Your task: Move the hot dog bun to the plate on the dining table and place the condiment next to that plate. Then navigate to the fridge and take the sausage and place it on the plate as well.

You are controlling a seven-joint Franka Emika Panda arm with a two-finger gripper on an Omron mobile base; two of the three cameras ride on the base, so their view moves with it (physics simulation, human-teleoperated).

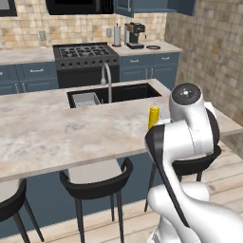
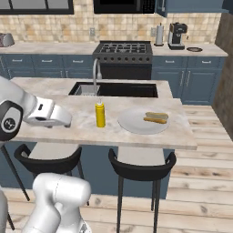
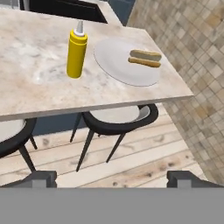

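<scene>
The hot dog bun (image 2: 157,117) (image 3: 145,58) lies on the right side of the pale round plate (image 2: 134,123) (image 3: 113,61), near the right end of the dining table (image 1: 57,128) (image 2: 68,132) (image 3: 35,87). The yellow condiment (image 1: 154,116) (image 2: 100,114) (image 3: 77,52) stands upright just left of the plate, apart from it. My gripper (image 3: 113,179) hangs off the table's front edge, above the floor and the stools, open and empty. In the left base view my arm hides the plate. The fridge and the sausage are out of view.
A sink with a tall faucet (image 1: 111,92) (image 2: 113,89) is set in the table behind the bottle. Black stools (image 1: 97,182) (image 2: 139,166) (image 3: 118,116) stand under the front edge. A tiled wall (image 3: 192,65) rises on the right. The stove (image 1: 85,54) and a coffee machine (image 2: 176,35) sit along the back counter.
</scene>
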